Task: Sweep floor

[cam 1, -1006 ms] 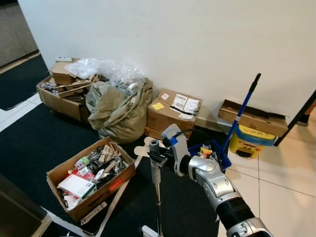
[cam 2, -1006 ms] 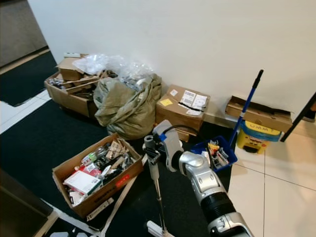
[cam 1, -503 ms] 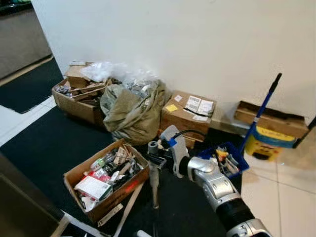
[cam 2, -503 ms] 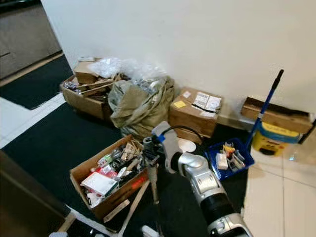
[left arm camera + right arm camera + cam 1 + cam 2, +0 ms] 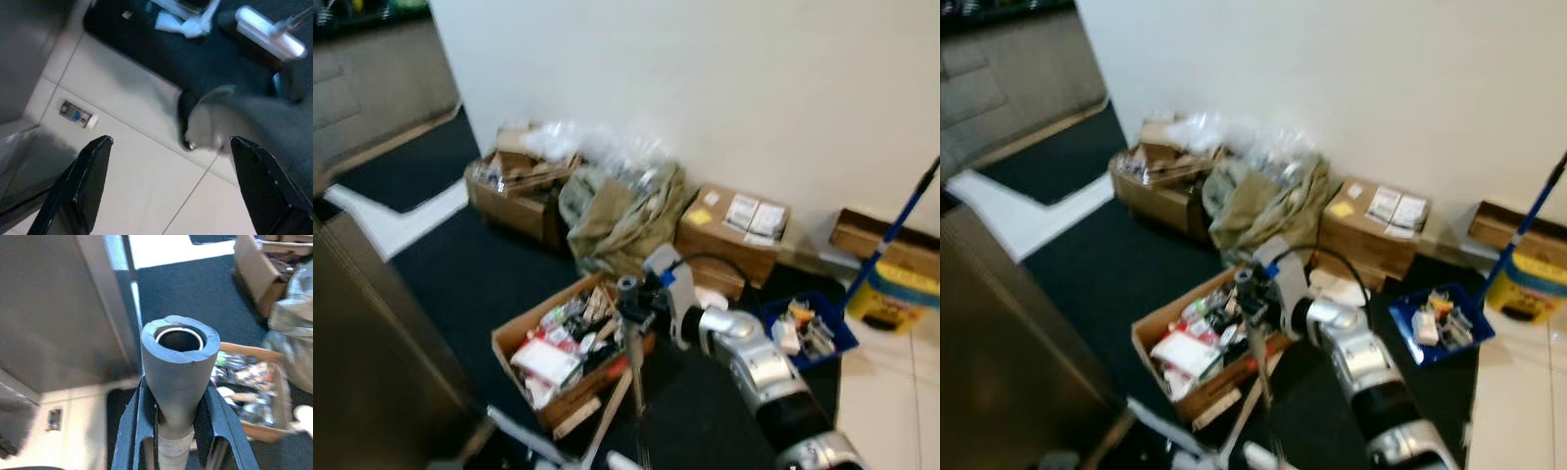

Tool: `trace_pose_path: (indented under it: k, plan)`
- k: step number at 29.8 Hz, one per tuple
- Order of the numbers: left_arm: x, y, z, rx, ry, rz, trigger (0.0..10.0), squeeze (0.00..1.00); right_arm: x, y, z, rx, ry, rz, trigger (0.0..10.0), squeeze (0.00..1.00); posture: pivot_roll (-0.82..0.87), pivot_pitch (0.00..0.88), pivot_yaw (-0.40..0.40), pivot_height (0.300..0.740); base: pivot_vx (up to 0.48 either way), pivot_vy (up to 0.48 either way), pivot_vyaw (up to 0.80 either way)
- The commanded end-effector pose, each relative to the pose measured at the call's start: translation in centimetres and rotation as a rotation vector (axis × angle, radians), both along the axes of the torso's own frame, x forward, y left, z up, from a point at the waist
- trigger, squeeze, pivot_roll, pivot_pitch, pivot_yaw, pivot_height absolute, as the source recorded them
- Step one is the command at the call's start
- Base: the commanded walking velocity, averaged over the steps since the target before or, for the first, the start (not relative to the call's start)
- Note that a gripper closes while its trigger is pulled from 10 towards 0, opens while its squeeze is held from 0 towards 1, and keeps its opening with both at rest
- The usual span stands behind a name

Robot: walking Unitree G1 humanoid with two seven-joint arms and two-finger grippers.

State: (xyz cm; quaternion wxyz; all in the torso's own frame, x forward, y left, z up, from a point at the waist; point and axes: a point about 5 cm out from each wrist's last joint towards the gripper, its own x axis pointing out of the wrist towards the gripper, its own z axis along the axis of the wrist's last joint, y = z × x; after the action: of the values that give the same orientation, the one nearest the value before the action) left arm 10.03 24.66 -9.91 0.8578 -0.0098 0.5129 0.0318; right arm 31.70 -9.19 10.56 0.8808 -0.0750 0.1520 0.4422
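My right gripper (image 5: pixel 638 311) is shut on the sweeper's handle (image 5: pixel 627 290), a grey foam grip on top of a thin metal pole that runs down to the floor. In the right wrist view the black fingers (image 5: pixel 143 431) clamp the grip (image 5: pixel 179 357) from both sides. The sweeper's white head (image 5: pixel 266 30) lies on the black carpet (image 5: pixel 499 284) near my foot. My left gripper (image 5: pixel 171 142) hangs low over pale floor tiles (image 5: pixel 127 161), open, with nothing between its fingers.
An open cardboard box (image 5: pixel 563 362) of odds and ends sits just left of the pole. By the wall are a green sack (image 5: pixel 622 211), cartons (image 5: pixel 734 235), a blue tray (image 5: pixel 808 333), a yellow bucket (image 5: pixel 893 294). A dark cabinet (image 5: pixel 372 362) stands close on the left.
The camera has swung left, so the whole scene slid right and blurred, and the dark cabinet came into view. My right gripper still holds the handle.
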Motion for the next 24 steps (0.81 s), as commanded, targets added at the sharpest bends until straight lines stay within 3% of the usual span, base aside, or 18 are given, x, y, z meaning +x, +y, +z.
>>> trace_pose_path:
  k: [1,9,12,13,21,24]
  plan:
    - [0.3,0.2,0.1,0.005,-0.010,0.001,10.0,0.00,0.3,-0.4,1.1,0.025,-0.022,0.006,10.0,0.00,-0.07,0.028,0.041,0.740,0.000,0.277,0.00]
    - [0.2,0.2,0.1,0.007,-0.001,0.001,10.0,0.00,0.2,-1.6,2.6,-0.005,-0.048,0.041,10.0,0.00,-0.06,0.030,0.039,0.740,0.000,0.236,0.00]
    - [0.2,0.2,0.1,0.006,-0.001,-0.001,10.0,0.00,0.2,-1.5,3.5,0.041,-0.048,0.053,10.0,0.00,-0.06,0.035,0.039,0.740,0.000,0.000,0.00]
    - [0.2,0.2,0.1,0.005,-0.002,-0.002,10.0,0.00,0.2,-1.0,4.4,0.104,-0.057,0.066,10.0,0.00,-0.06,0.035,0.039,0.740,0.000,0.000,0.00]
    - [0.2,0.2,0.1,0.006,-0.006,-0.003,10.0,0.00,0.1,0.5,4.6,0.134,-0.065,0.082,10.0,0.00,-0.06,0.039,0.036,0.740,0.000,0.000,0.00]
    - [0.2,0.2,0.1,0.007,-0.005,-0.007,10.0,0.00,0.1,1.1,5.3,0.191,-0.071,0.081,10.0,0.00,-0.06,0.038,0.034,0.740,0.000,0.000,0.00]
